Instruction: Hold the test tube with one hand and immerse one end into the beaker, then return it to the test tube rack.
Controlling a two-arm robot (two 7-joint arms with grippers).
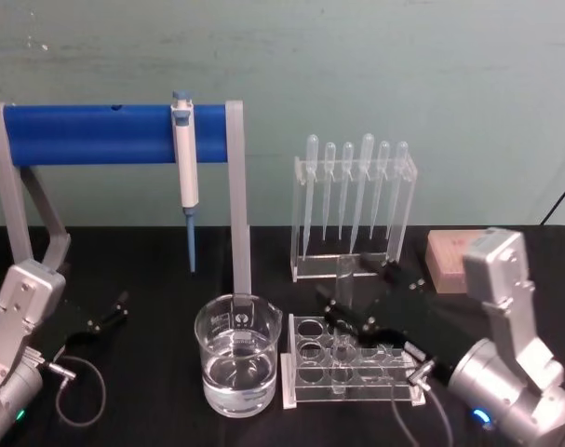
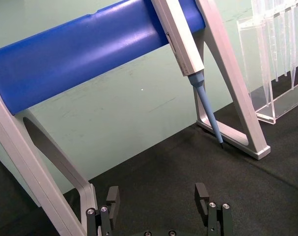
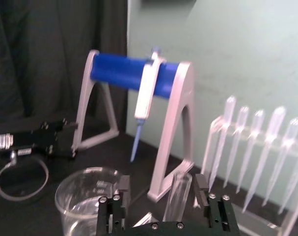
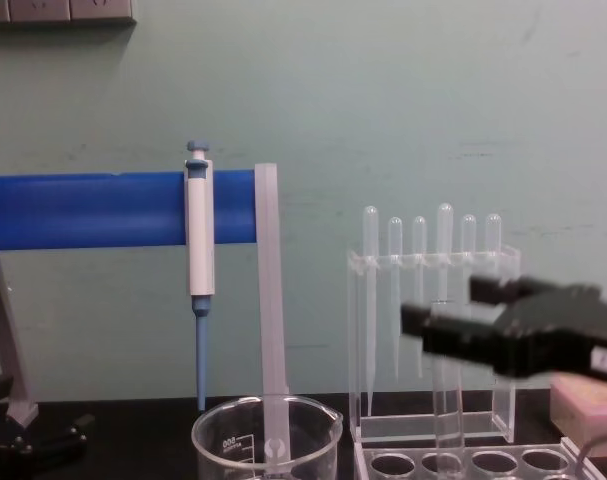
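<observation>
Right hand (image 1: 355, 303) level, fingers spread astride upright test tube (image 1: 345, 285) | beaker (image 1: 237, 368) left | left hand (image 1: 110, 310) open

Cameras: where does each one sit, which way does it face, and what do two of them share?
Head: high, looking down at beaker, tube rack, both arms.
Chest: low, looking across; right end effector open around the test tube.
Left wrist: on the parked left arm; open left end effector faces the pipettor.
Right wrist: behind its fingers, tube between.
Shared: head and chest both show the pipette stand.
</observation>
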